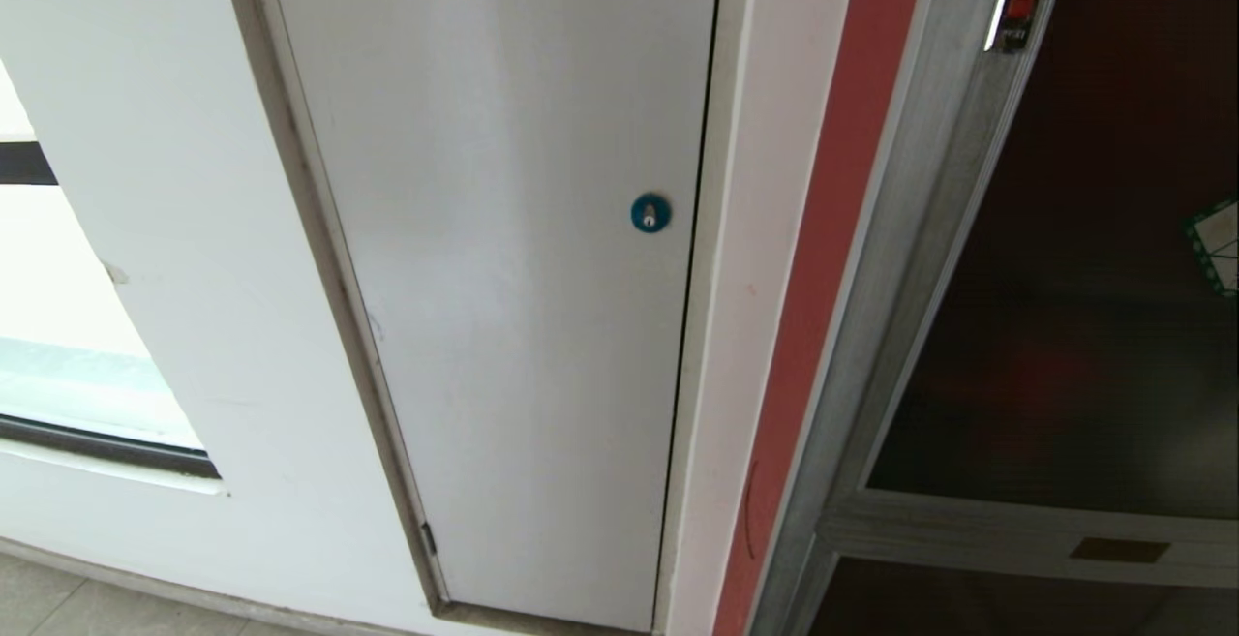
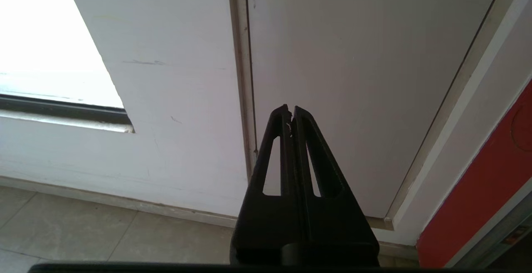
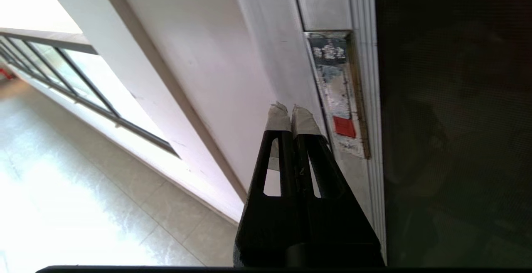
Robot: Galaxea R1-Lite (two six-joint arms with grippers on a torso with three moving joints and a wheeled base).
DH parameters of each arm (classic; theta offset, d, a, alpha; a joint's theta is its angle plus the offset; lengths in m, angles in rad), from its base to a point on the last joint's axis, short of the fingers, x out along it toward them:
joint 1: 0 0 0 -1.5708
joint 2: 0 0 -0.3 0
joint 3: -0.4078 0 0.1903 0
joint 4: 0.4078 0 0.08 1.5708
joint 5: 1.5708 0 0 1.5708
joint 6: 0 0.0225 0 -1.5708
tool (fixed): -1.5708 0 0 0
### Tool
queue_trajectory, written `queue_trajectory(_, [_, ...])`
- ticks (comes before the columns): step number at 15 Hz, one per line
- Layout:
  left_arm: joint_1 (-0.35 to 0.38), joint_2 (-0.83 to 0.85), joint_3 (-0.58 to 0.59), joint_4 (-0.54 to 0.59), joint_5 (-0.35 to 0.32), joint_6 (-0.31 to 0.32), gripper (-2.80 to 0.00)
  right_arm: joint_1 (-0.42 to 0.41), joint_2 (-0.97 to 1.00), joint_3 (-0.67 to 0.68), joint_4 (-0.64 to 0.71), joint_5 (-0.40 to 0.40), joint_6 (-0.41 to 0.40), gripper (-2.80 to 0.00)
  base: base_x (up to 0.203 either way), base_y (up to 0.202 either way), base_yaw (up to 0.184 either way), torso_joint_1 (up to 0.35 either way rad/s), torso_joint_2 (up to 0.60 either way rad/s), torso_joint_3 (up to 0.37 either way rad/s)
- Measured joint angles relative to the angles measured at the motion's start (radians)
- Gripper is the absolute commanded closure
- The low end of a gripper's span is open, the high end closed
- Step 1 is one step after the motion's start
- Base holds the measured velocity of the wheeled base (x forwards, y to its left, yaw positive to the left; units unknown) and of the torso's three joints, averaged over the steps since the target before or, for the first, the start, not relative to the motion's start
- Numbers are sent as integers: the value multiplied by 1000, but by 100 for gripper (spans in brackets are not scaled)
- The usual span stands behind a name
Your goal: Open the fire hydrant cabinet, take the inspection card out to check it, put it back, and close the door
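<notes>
Hands, two, both clenched empty: right hand (image 3: 291,109) beside one latch (image 3: 344,126).

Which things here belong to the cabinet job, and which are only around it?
Belong to the job:
- door, dark glass, shut
- latch with red mark
- right gripper, shut, close to the latch

Only around:
- white panel with blue lock
- window
- left gripper, shut, idle

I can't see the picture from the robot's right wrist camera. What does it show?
The right pincer, shut and empty, points at the small red-marked latch on the silver frame of the closed dark glass door. A white wall, a window and the tiled floor lie beside it.
</notes>
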Motion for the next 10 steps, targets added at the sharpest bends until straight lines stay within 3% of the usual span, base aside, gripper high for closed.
queue_trajectory(10, [0, 0, 0, 0, 0, 0, 0, 33, -218, 199, -6, -3, 2, 0, 0, 0, 0, 0, 0, 0])
